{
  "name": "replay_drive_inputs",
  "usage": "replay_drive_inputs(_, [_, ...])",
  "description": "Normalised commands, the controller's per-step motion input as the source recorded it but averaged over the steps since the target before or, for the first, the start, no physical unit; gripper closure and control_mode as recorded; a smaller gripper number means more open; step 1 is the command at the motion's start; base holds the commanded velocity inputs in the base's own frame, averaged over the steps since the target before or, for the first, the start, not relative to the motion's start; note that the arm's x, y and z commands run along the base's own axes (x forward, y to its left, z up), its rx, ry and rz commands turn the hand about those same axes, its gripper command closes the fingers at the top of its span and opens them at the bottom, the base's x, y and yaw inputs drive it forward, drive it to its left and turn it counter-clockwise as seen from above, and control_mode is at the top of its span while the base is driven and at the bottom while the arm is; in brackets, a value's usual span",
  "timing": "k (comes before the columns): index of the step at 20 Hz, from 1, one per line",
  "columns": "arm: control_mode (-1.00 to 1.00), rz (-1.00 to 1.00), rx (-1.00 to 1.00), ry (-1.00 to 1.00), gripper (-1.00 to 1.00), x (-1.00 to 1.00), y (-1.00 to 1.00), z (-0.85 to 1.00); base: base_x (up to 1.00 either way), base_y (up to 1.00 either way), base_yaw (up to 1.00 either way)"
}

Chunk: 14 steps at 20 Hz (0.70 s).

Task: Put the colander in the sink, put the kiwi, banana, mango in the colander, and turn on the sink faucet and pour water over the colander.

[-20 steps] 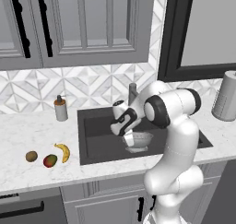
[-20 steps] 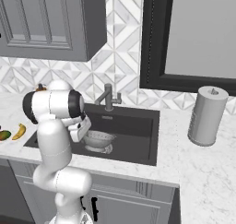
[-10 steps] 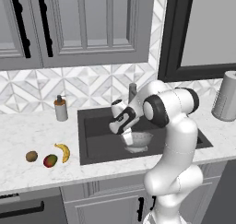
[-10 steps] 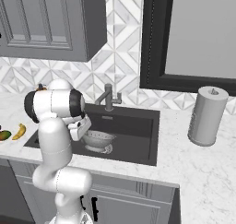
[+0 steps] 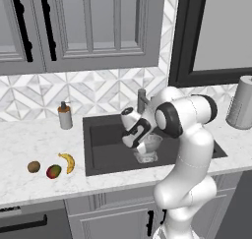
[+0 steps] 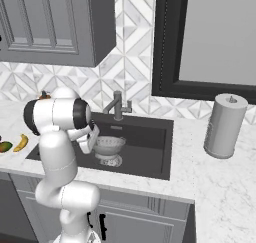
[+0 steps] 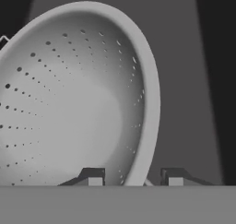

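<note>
**Colander tilted in sink, held by rim**

Since a second ago the arm has barely shifted; the colander sits tilted over the drain. Gripper (image 7: 131, 177): fingers straddle the rim, one inside, one outside, clamped on it. Colander (image 6: 109, 146): in the sink (image 6: 150, 159), tilted. Judged light, rigid, slick metal; the thin rim is the best hold. Kiwi (image 5: 33, 166), mango (image 5: 53, 171), banana (image 5: 68, 162): on the counter (image 5: 29, 139), left of the sink.

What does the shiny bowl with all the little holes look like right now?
The colander is a round, silvery metal bowl with rows of tiny holes and a smooth rim. It sits tilted and empty inside the dark sink, over the drain. The gripper is pinching its rim, one fingertip inside the bowl and one outside.
</note>
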Motion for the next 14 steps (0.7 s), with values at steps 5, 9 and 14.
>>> replay_drive_inputs(5, [-1.00,-0.08,0.00,-0.02,1.00,-0.07,0.00,-0.07,0.00,0.00,0.00])
replay_drive_inputs(9, [-1.00,-0.11,0.00,0.05,1.00,-0.20,0.00,-0.08,0.00,0.00,0.00])
replay_drive_inputs(14, [-1.00,-0.10,0.00,0.01,1.00,-0.23,0.00,-0.20,0.00,0.00,0.00])
